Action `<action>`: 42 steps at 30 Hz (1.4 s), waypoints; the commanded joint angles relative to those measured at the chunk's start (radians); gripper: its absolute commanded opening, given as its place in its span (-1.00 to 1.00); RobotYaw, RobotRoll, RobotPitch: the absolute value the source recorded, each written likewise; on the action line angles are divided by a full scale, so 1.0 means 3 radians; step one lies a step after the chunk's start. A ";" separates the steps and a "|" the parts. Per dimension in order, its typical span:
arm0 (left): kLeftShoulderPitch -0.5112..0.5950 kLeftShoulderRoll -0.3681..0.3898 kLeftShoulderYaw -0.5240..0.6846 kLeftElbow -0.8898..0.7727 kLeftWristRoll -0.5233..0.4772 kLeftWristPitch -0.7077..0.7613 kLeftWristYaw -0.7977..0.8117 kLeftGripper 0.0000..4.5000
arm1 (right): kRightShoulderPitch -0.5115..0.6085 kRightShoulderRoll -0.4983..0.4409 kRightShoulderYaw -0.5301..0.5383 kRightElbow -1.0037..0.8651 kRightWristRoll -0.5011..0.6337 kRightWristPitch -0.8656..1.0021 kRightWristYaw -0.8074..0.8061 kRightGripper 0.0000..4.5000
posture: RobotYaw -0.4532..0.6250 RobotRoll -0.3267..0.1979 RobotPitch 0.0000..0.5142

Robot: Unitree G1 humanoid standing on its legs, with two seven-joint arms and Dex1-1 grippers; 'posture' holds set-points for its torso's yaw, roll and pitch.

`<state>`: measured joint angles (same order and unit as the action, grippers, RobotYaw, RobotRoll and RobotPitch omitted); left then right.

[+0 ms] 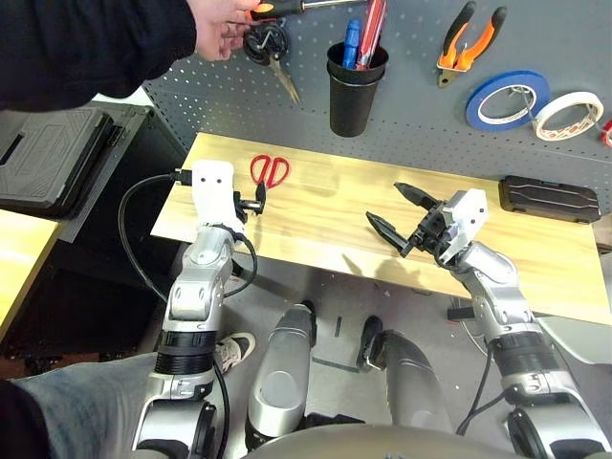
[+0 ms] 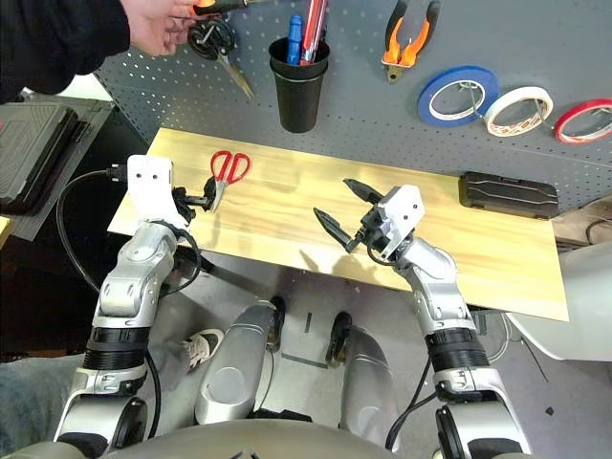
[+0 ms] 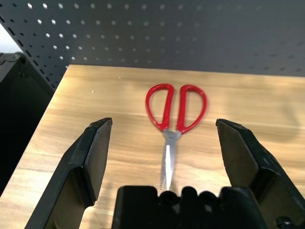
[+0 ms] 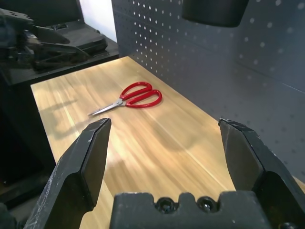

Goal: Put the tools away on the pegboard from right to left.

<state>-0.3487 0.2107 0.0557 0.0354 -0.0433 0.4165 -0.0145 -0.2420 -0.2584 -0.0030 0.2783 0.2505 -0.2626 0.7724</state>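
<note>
**Three tools up at the board, red scissors still to hang**

At the far left a person's hand (image 1: 222,27) in a black sleeve is on the screwdriver with the orange-and-black handle (image 1: 275,10), up against the dark grey perforated pegboard (image 1: 229,81); I can't tell whether a hook bears its weight. The black-handled scissors (image 1: 285,84) hang just below and aren't part of my job.

My left gripper (image 3: 164,122) is spread wide and empty, its two black fingers on either side of the red-handled scissors (image 3: 169,143). These lie flat on the pale wooden table (image 1: 335,191), handles toward the board, and they are my remaining piece.

The black cup (image 1: 352,105) of pens is mounted further along. My right gripper (image 1: 383,200) is also wide and holding nothing, above the table.

Beyond it, the orange-and-black-handled pliers (image 1: 449,62) hang in place, then the blue tape roll (image 1: 475,107) and the cream-white tape roll (image 1: 542,121). Going right to left, I judge the job nearly done: grip the scissors, lift, hang them.
</note>
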 commanded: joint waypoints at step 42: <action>-0.0120 0.0187 0.0131 0.1252 0.0322 -0.0509 0.0340 0.99 | 0.0283 -0.0436 -0.0109 -0.0291 0.0054 0.0190 -0.0062 1.00 | 0.31 0.25 0.25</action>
<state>-0.3969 0.2588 0.0903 0.4062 0.0373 0.2700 0.0742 -0.1679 -0.3835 -0.0327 0.1877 0.2573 -0.2151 0.7444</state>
